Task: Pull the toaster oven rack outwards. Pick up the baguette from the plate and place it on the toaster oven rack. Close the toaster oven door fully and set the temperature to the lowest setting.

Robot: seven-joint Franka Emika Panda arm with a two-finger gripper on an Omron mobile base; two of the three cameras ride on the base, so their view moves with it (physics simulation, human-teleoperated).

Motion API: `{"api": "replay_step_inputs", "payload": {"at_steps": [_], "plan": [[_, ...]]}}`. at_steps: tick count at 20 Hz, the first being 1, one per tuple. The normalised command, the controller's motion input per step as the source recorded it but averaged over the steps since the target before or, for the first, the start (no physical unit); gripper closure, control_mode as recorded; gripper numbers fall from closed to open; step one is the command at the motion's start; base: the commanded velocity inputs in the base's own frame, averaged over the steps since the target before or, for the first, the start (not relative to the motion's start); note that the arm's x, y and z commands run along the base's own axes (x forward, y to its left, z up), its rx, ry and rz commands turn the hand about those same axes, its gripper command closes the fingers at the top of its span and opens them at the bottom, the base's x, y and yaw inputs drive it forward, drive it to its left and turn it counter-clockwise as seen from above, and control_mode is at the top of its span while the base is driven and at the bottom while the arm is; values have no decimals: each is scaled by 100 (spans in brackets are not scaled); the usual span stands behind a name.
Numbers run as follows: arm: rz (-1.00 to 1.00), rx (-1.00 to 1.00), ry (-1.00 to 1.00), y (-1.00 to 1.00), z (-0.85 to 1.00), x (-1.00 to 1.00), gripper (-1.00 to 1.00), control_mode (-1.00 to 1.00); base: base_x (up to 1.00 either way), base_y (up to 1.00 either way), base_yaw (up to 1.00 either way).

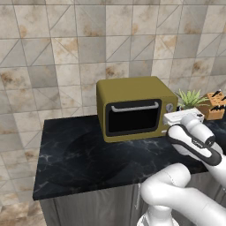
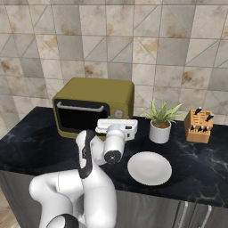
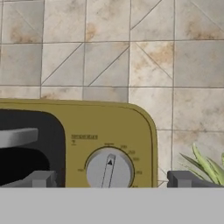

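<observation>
Toaster oven (image 1: 136,108) sits at the far side of the dark marble counter (image 1: 79,159), back against the tiled wall (image 1: 66,44). Olive-yellow body, black glass front. Toaster oven door (image 1: 133,117) upright and flush with the oven face, slim silver handle (image 1: 134,107) across its top edge. Round grey knob (image 3: 109,169) on the panel right of the door; in the hand view its pointer stands near upright, tipped slightly right, with faint scale marks around it.

Gripper (image 3: 111,180) hovers in front of the oven's right side, level with the knob panel, facing the oven. Fingers (image 3: 41,179) spread wide apart, one to each side of the knob in the hand view, nothing between them. Cannot tell whether the tips touch the oven face.

Plate (image 2: 149,168), round and white, lies flat on the counter near the front edge, right of the oven and well apart from it. Its surface shows plain white.

Potted plant (image 2: 161,120) in a white pot stands right of the oven, farther back than the plate. Wooden knife block (image 2: 198,126) stands farther right again, near the wall.
</observation>
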Motion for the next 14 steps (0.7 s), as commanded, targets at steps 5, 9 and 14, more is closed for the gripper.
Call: {"api": "replay_step_inputs", "payload": {"at_steps": [5,9,14], "plan": [[0,0,0,0,-7,12,-100,-100,0,0,0],[0,0,-1,0,0,9,-100,-100,0,0,0],[0,0,-4,2,0,6,-100,-100,0,0,0]]}}
